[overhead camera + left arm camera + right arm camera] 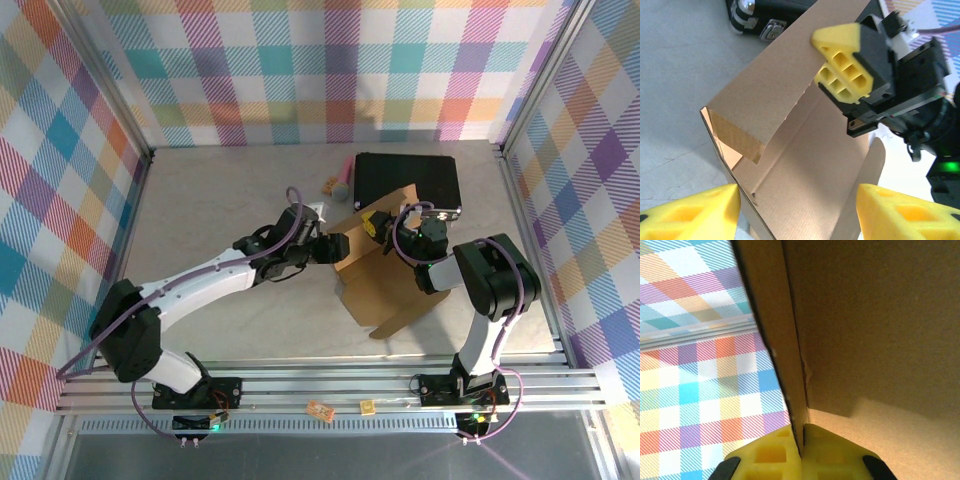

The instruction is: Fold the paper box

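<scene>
Cardboard gives us little margin here: the paper box [385, 285] sits half-formed on the worktop [230, 200], right of centre and just in front of the black case [405, 180], with one panel raised and the side flaps loose. Our right pincer [383, 224] is clamped on the edge of that raised panel, and the right wrist view shows the sheet nipped between its yellow pads. Our left pincer [797, 212] is spread wide and holds nothing, its fingers facing the box's open inside near a folded corner. The main risk, as we judge it, is tearing. The right wrist view shows a ragged slit along the crease beside the grip, and a hard pull by the right arm could run it further. The grip is also only on the edge, so the sheet could slip free. Nothing pins the base, so a push from the left could slide the box into the case rather than fold it. With the two pincers this near each other, a careless reach could knock them together.
</scene>
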Controlling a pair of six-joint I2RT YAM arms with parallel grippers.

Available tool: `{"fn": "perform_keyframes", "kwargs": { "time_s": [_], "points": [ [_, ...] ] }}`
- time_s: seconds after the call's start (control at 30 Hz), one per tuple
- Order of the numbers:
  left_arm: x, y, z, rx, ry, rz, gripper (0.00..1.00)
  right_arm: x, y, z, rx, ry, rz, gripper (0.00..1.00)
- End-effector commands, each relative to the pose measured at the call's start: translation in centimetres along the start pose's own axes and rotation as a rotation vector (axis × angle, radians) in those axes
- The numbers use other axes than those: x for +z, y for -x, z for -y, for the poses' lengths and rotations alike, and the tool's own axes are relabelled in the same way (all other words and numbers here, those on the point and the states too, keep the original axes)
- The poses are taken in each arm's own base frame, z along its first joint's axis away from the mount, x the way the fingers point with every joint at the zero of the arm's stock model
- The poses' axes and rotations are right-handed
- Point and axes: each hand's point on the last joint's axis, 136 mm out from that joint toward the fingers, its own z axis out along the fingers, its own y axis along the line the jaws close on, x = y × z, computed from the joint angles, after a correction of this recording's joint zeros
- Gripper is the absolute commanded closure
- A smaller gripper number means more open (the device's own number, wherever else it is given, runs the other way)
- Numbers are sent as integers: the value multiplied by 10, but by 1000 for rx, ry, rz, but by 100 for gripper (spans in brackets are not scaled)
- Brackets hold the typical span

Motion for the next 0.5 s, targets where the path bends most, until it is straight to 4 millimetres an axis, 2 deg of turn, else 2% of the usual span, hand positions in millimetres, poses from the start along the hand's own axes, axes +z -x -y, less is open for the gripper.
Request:
{"fn": "perform_keyframes", "kwargs": {
  "time_s": [0.0,0.13,0.23,0.33,0.47],
  "points": [
    [-19,12,15,-5,-69,75,39,1,-2,-11,-45,46,-30,100],
    [-37,13,20,23,-98,97,43,1,-2,-11,-41,43,-29,100],
    [-49,5,3,55,-34,94,53,1,0,-12,-41,43,-24,100],
    [-58,-10,-40,45,129,56,69,2,0,-15,-45,45,-25,100],
    [-62,-22,-91,-42,241,30,73,3,-1,-15,-53,49,-32,100]
  ]
}}
